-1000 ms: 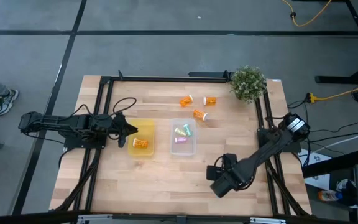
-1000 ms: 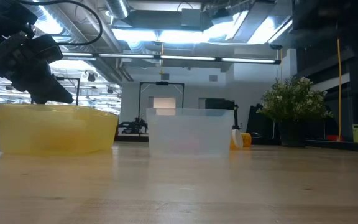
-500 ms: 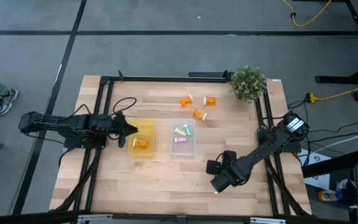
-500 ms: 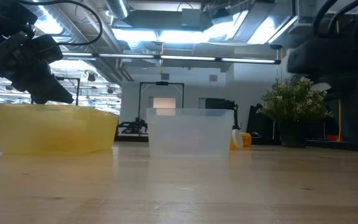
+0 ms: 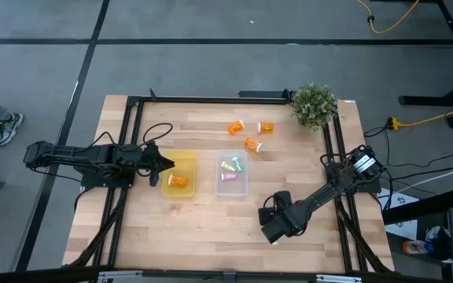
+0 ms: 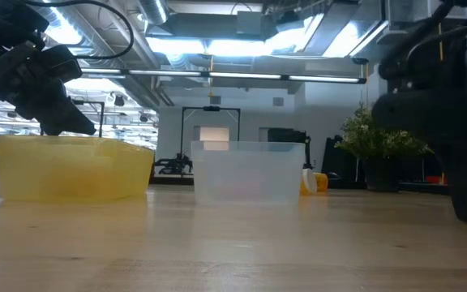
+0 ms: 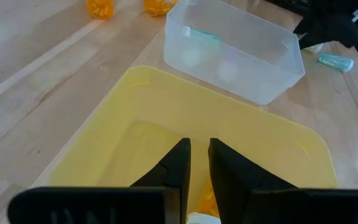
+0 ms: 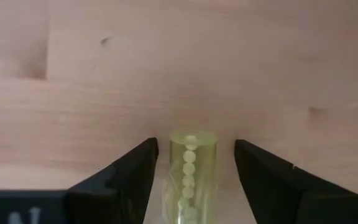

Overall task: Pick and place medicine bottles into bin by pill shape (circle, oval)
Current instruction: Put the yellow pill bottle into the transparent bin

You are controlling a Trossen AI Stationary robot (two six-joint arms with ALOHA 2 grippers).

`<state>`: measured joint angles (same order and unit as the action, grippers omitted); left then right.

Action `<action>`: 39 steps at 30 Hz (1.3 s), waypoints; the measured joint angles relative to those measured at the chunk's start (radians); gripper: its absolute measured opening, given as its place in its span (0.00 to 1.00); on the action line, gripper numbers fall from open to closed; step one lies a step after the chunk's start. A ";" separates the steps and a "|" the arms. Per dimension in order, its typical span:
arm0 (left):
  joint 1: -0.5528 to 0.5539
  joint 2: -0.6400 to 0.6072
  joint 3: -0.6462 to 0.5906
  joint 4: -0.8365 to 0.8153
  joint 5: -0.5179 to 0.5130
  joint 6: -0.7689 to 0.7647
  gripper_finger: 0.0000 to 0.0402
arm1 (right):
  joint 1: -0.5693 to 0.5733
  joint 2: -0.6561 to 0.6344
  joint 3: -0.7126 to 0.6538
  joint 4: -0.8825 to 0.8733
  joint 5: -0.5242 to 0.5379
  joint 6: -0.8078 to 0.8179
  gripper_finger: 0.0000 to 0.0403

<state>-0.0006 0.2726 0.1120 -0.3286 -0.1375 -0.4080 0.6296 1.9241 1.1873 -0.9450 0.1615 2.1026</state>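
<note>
Since the earlier frame we see the right gripper (image 5: 270,229) come down over the table's near side, its half-open fingers (image 8: 123,180) straddling, not yet clamping, a pale-green pill bottle (image 8: 191,171) lying on the wood.

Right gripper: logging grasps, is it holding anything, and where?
Nothing yet. The right gripper stands open around a pale green bottle lying on the table, fingers apart from its sides.
</note>
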 joint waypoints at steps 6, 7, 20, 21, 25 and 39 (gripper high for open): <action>0.000 0.000 0.000 0.000 0.000 0.000 0.13 | 0.001 0.000 0.011 0.014 -0.058 -0.067 0.47; 0.000 0.000 0.000 0.000 0.000 0.000 0.13 | 0.000 0.000 0.011 0.016 -0.066 -0.066 0.45; 0.000 0.000 0.000 0.000 0.000 0.000 0.13 | -0.017 -0.004 0.010 -0.008 0.017 -0.126 0.24; 0.000 0.000 0.000 0.000 0.000 0.000 0.13 | -0.022 -0.007 0.011 -0.012 0.037 -0.139 0.24; 0.000 0.000 0.000 0.000 0.000 0.000 0.13 | -0.040 -0.026 0.060 -0.058 0.253 -0.237 0.25; 0.000 0.000 0.000 0.000 0.000 0.000 0.13 | -0.224 -0.043 0.232 0.128 0.583 -0.851 0.25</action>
<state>-0.0006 0.2726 0.1120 -0.3286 -0.1375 -0.4080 0.4052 1.8812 1.4191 -0.8174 0.7442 1.2513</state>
